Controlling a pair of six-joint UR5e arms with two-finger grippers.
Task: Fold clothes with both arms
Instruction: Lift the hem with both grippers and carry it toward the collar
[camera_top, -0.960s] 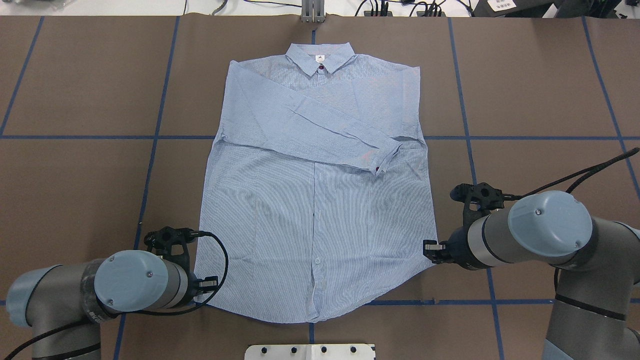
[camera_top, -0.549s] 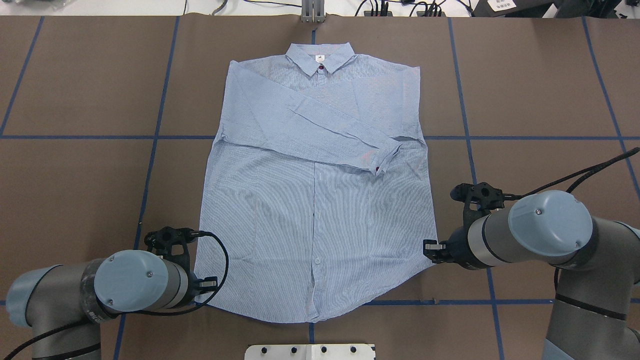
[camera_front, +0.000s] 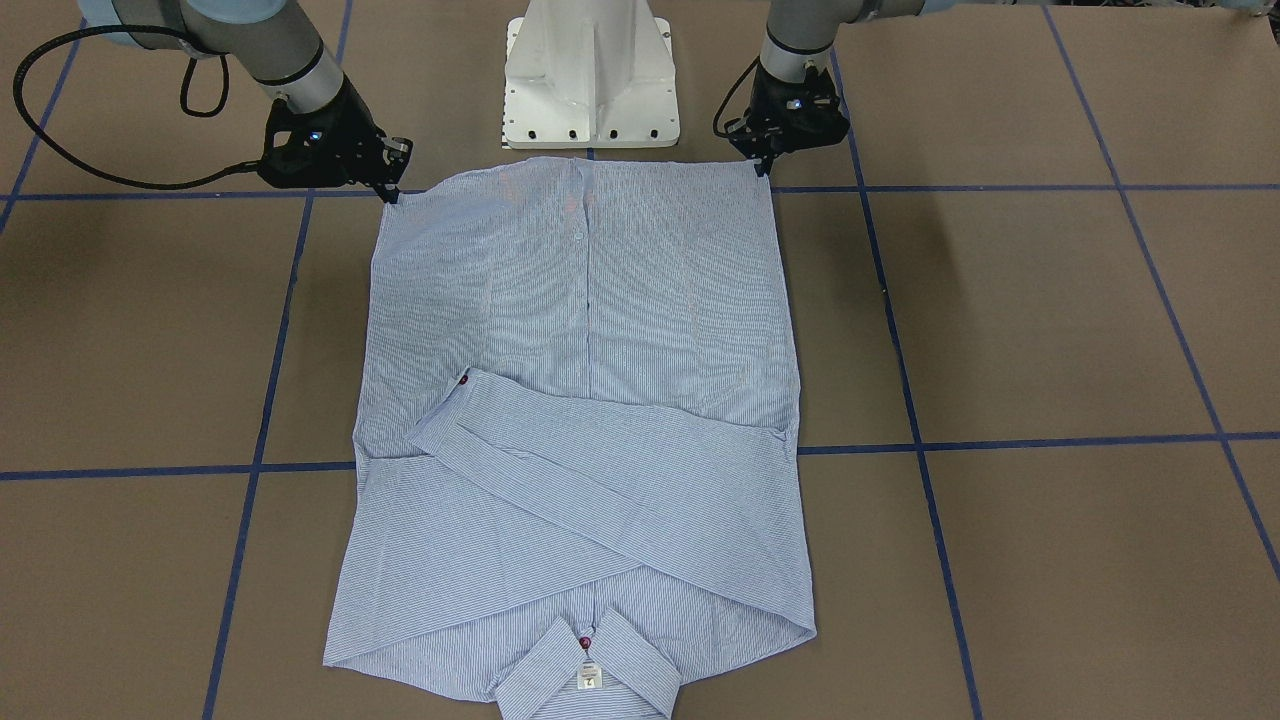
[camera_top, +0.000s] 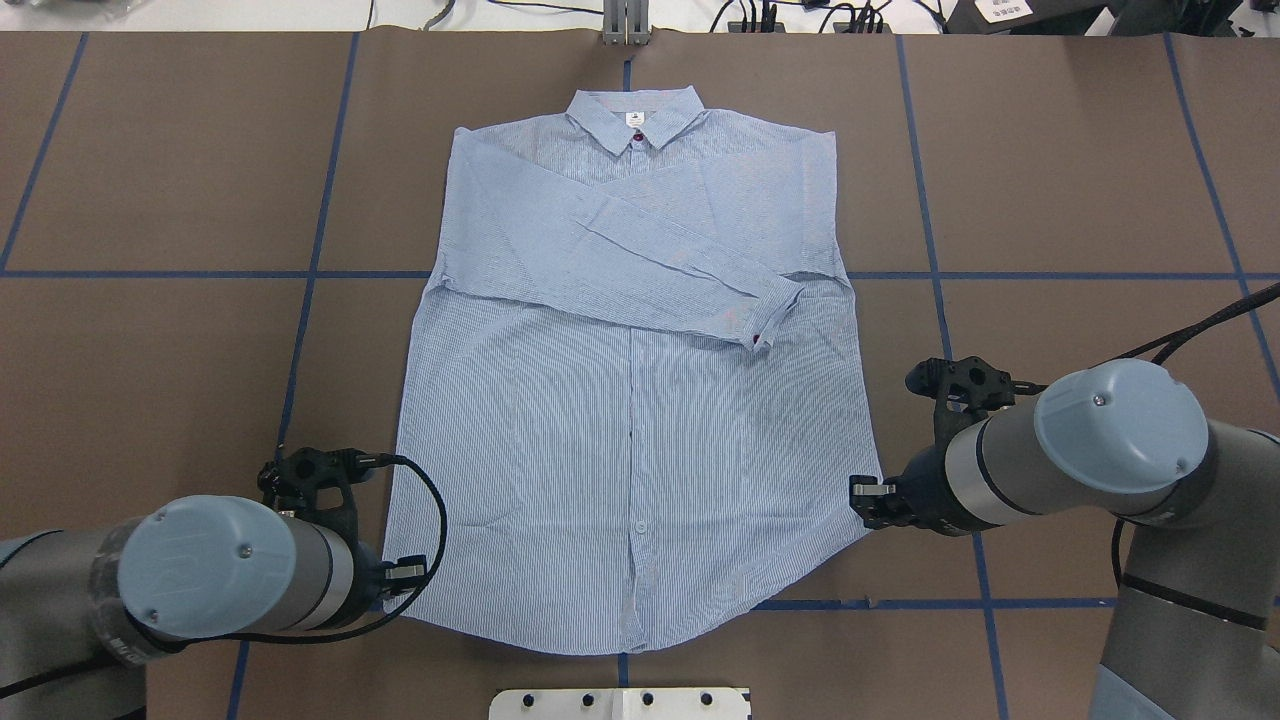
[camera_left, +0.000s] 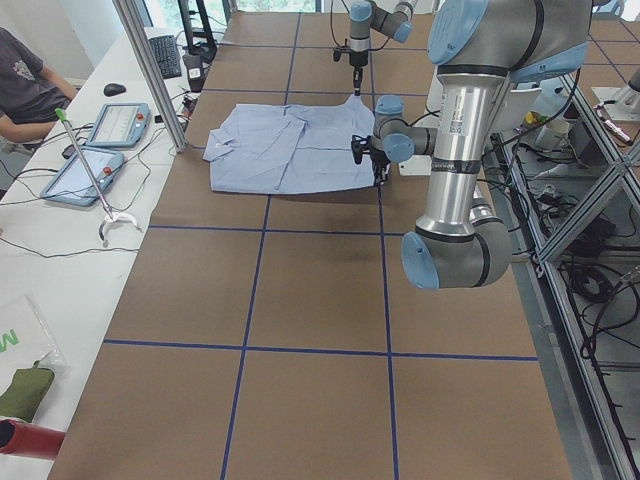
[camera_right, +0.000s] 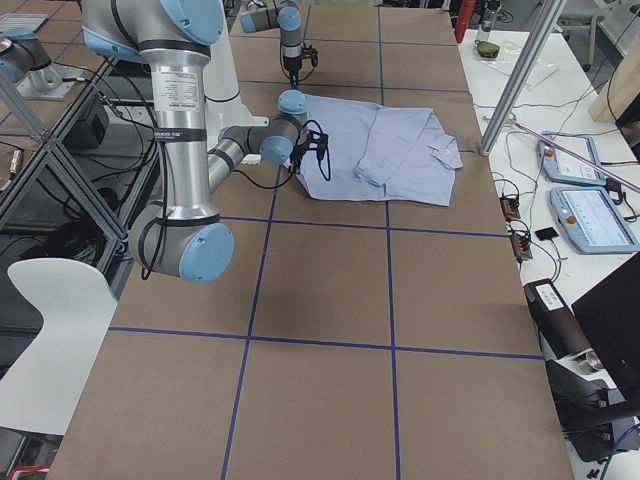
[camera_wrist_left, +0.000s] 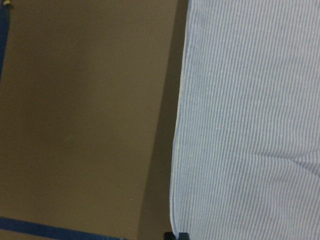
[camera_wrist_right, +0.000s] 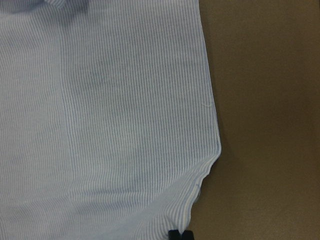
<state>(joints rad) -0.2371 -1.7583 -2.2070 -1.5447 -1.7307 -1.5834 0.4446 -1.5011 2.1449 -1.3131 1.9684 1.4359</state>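
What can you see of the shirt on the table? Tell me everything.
The shirt is light blue with fine white stripes, thin woven cloth, lying flat, front up and buttoned, on the brown table. Its collar, with a small white label and red button, points away from the robot. Both sleeves are folded across the chest. The left end effector and right end effector each pinch a hem corner.
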